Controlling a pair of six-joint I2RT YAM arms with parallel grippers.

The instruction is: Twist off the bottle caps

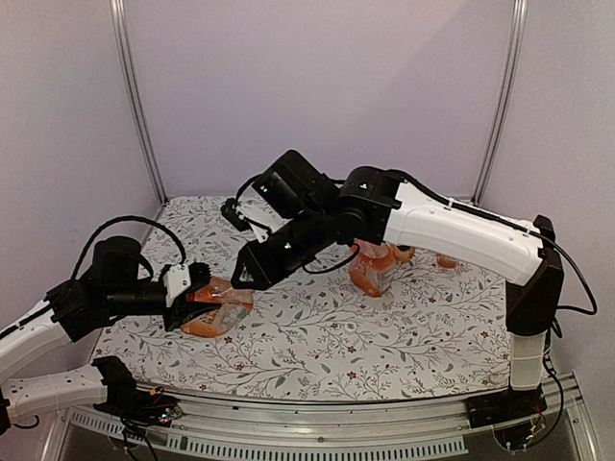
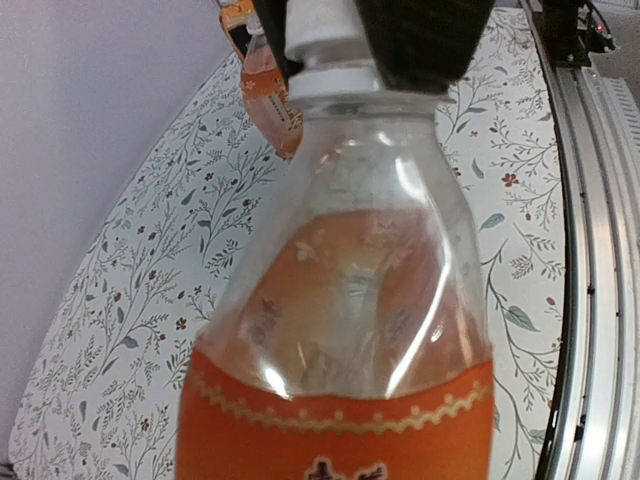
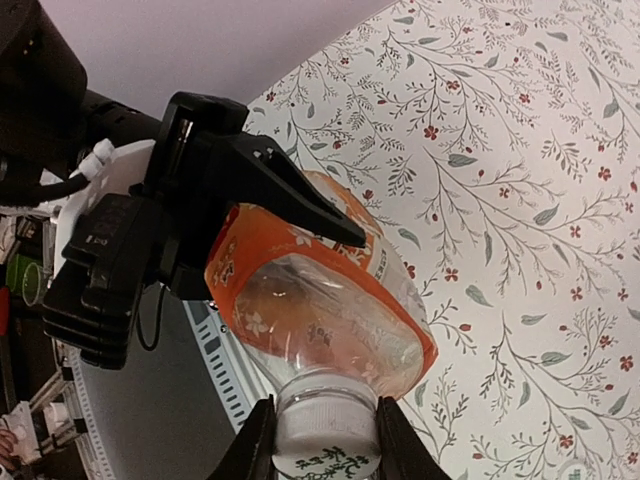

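My left gripper (image 1: 192,288) is shut on the orange-labelled body of a clear bottle of orange drink (image 1: 219,309) and holds it tilted over the table's left side. The bottle fills the left wrist view (image 2: 340,330) and hides that gripper's own fingers. In the right wrist view the left gripper (image 3: 290,195) clamps the bottle (image 3: 320,300) across its label. My right gripper (image 1: 242,277) is shut on this bottle's white cap (image 3: 325,440), one finger on each side. The cap also shows in the left wrist view (image 2: 325,45), between the right gripper's dark fingers (image 2: 415,40).
More bottles of orange drink (image 1: 373,269) stand at the back right of the flowered tablecloth (image 1: 384,336), behind the right arm; one shows in the left wrist view (image 2: 268,90). A metal rail (image 1: 317,427) runs along the near edge.
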